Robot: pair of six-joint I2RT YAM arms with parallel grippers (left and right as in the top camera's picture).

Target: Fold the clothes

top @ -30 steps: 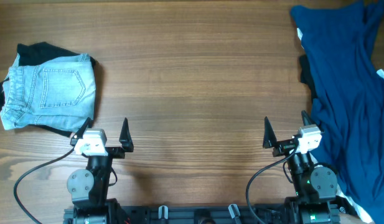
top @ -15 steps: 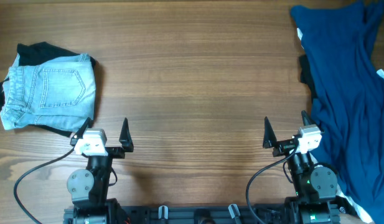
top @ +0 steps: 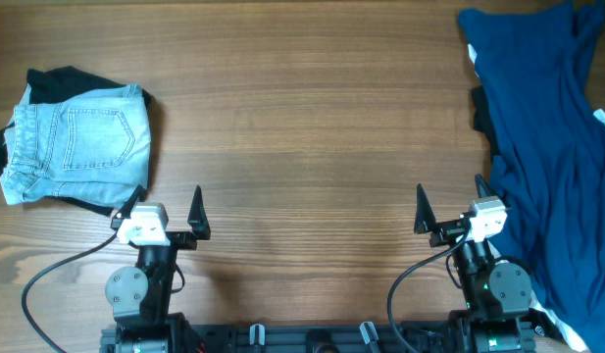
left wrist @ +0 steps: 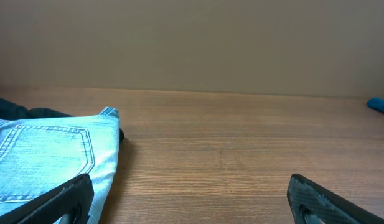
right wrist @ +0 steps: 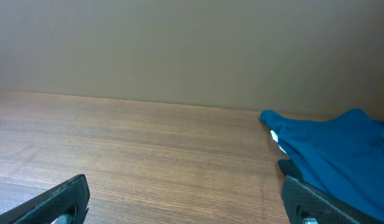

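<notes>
Folded light-blue denim shorts (top: 78, 144) lie at the table's left with a back pocket up, on top of a black garment (top: 62, 83) that shows at their edges. The shorts also show in the left wrist view (left wrist: 45, 158). A big navy garment (top: 552, 137) lies spread at the right edge and shows in the right wrist view (right wrist: 338, 149). My left gripper (top: 163, 208) is open and empty near the front edge, just right of the shorts. My right gripper (top: 449, 204) is open and empty beside the navy garment.
The wooden table (top: 302, 127) spans the whole view. A small white label (top: 603, 119) shows on the navy garment. A cable (top: 57, 270) runs from the left gripper's wrist out to the left and back down to the front edge.
</notes>
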